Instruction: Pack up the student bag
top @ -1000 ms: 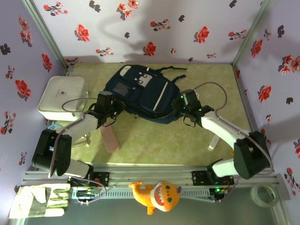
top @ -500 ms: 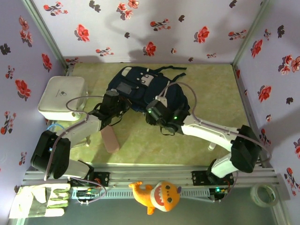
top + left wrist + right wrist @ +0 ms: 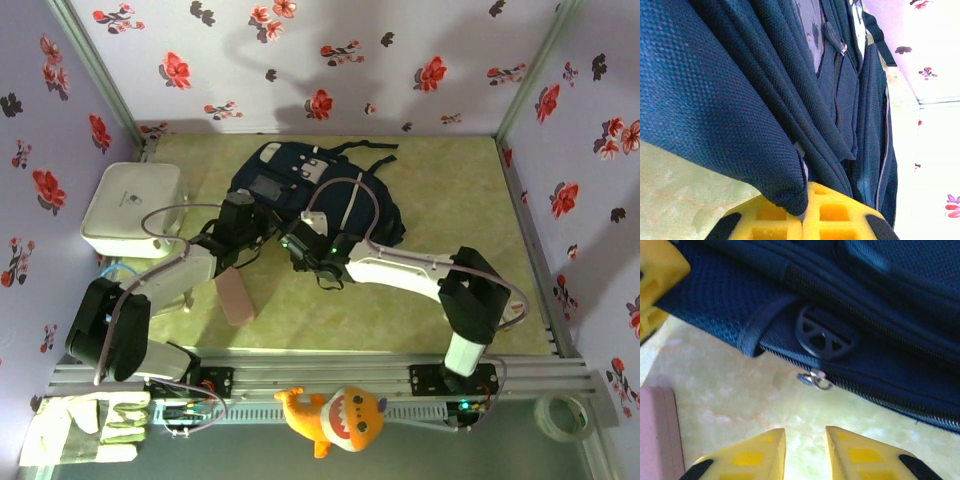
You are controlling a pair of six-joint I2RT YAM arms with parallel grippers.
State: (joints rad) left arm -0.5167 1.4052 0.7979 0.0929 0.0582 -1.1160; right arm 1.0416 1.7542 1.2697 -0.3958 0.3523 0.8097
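A large navy-blue student bag (image 3: 270, 165) lies flat on the yellow-green table (image 3: 430, 300), towards the back and middle, with a white rounded box (image 3: 130, 205) well to its left and a flat pink object (image 3: 235, 297) on the table just in front of it. The left gripper (image 3: 802, 214) is at the bag's near left edge, its yellow fingers pressed together on a fold of the woven fabric. The right gripper (image 3: 805, 447) hovers low over the table just in front of the bag's near edge. Its fingers stand a narrow gap apart with nothing between them, and they point at a small metal zipper pull (image 3: 815, 379) lying below a round black plastic fitting (image 3: 825, 333). The bag looks soft and floppy. Its cloth sags and creases in layers, so it will likely slump and drag rather than lift as one piece, and a pinch of fabric may slide or stretch. It seems light and not fragile. The firmest places to take hold appear to be the seamed edge, the straps and the zipper pull. The pull is tiny and loose, so it calls for a precise, narrow pinch while the other side is held taut.
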